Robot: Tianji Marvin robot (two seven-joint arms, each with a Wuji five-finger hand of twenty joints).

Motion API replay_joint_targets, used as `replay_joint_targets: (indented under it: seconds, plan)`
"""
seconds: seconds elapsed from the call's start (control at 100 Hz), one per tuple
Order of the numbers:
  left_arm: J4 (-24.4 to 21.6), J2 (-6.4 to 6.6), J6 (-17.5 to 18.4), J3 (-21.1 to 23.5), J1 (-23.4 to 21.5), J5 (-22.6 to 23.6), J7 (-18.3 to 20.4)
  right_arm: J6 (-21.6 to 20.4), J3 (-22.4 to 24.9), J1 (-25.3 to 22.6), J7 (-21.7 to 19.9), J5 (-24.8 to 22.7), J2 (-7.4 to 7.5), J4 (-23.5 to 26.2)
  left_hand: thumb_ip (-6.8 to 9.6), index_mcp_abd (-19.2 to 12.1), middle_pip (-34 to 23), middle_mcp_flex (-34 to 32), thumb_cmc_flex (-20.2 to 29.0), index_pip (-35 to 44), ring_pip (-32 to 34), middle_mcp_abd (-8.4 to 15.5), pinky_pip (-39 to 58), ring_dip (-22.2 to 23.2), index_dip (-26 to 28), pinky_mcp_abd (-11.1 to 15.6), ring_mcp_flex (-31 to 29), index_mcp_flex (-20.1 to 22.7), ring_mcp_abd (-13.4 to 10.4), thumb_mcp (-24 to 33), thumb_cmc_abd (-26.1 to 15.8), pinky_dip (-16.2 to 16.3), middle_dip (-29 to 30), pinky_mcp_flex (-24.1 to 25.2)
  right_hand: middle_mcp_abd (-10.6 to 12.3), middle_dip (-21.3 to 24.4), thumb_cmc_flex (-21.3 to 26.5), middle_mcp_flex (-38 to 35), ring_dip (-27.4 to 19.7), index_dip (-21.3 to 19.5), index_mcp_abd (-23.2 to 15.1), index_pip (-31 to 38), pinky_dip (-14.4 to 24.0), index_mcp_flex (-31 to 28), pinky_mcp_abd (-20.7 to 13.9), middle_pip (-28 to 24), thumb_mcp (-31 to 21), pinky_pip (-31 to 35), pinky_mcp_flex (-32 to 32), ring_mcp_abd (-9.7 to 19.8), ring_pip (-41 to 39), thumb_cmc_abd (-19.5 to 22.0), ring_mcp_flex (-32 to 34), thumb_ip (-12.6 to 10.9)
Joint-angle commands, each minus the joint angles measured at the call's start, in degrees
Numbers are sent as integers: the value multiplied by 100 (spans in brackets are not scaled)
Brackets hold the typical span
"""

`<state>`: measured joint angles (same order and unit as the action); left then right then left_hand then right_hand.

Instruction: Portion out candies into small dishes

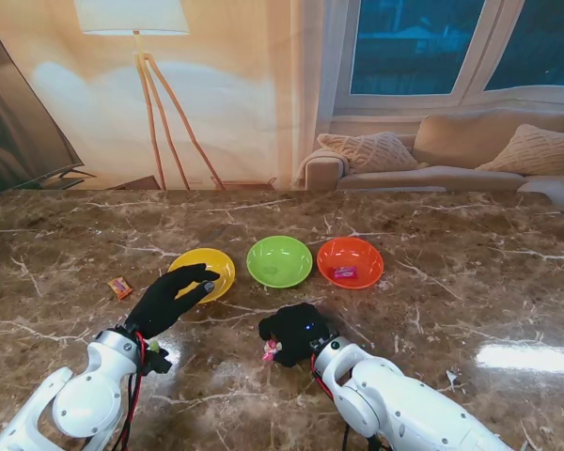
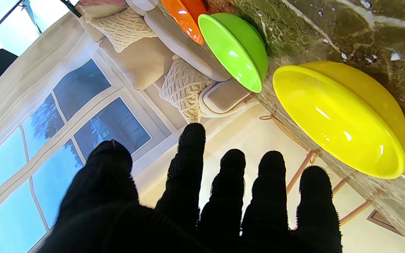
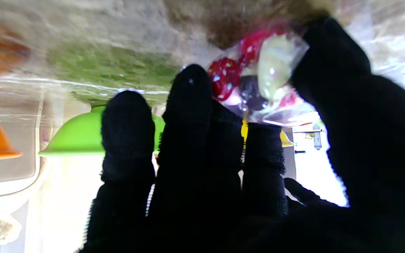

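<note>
right hand (image 1: 294,334): clamped on a wrapped candy (image 1: 271,350), nearer to me than the green dish (image 1: 279,261), likely for carrying | left hand (image 1: 174,296): fingers spread, nothing held, over the yellow dish (image 1: 218,261) left of green | orange dish (image 1: 350,262), right of green: one candy (image 1: 345,272) is seen | loose candy (image 1: 120,287): left of yellow

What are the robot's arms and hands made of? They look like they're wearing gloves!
Yes: each five-fingered robot hand, left and right, wears a black knitted glove with nubby fingertips. The arms, left and right, are smooth, rounded white shells. Red and black cables run by the left wrist.
</note>
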<state>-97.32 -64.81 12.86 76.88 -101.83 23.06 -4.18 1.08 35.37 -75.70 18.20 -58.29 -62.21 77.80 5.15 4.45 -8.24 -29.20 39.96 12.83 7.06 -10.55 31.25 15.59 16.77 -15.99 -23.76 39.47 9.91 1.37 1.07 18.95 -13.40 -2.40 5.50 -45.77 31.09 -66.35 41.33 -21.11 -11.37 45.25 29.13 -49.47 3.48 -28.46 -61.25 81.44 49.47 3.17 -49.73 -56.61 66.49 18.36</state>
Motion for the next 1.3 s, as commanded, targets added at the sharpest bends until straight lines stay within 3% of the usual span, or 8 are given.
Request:
replay_joint_targets:
  seconds: [0.0,0.16,0.47,0.81,1.05,1.29]
  plan:
    - [-11,2,2,-6,-49,10,-13,2,-15,-22,-181,29,-24,-57,121,-161,34,-65,91,70,-18,76,-134,-25,110,-30,-32,-20,-61,10,-207,76,45,-2,188,202,701,-603,-210,6,-733,1056,-127,-644,-105,-35,-156,363,342,37,155,216,455,-58]
    - [-10,2,31,-1,-55,23,-19,-97,24,-22,-96,105,-61,-39,120,-158,32,-71,86,67,-20,86,-135,-26,109,-30,-29,-27,-67,8,-212,76,44,0,93,373,809,-861,-323,-100,-802,1248,-187,-854,-124,-41,-316,491,682,3,269,400,846,-154]
    - [4,4,41,-10,-48,17,-12,-57,315,-71,86,178,-164,331,122,-150,32,-68,81,61,-18,90,-135,-25,105,-27,-34,-37,-72,9,-214,75,45,4,53,195,722,-786,-16,-269,-779,1187,-92,-794,-120,-133,-411,706,532,20,73,666,787,-195]
    - [-8,1,82,30,-69,46,-42,259,40,452,14,529,-367,291,122,-145,31,-71,83,57,-17,76,-129,-25,103,-30,-35,-32,-66,11,-216,75,45,0,77,170,668,-773,37,-292,-796,1143,-84,-771,-135,-129,-408,708,515,38,46,727,758,-197]
    - [-36,-9,116,87,-117,57,-95,623,-285,1019,-198,918,-573,58,121,-137,27,-87,78,52,-12,89,-127,-23,99,-34,-52,-33,-64,8,-215,75,44,0,53,173,655,-769,53,-272,-770,1108,-80,-762,-142,-117,-409,705,498,43,45,734,752,-192]
    - [-82,-16,116,135,-169,80,-138,848,-671,1529,-104,1424,-918,-477,122,-136,25,-94,76,52,-11,86,-127,-22,99,-34,-58,-28,-63,8,-216,73,43,-3,60,179,622,-767,67,-223,-740,1075,-72,-745,-146,-108,-385,706,470,49,43,795,744,-192]
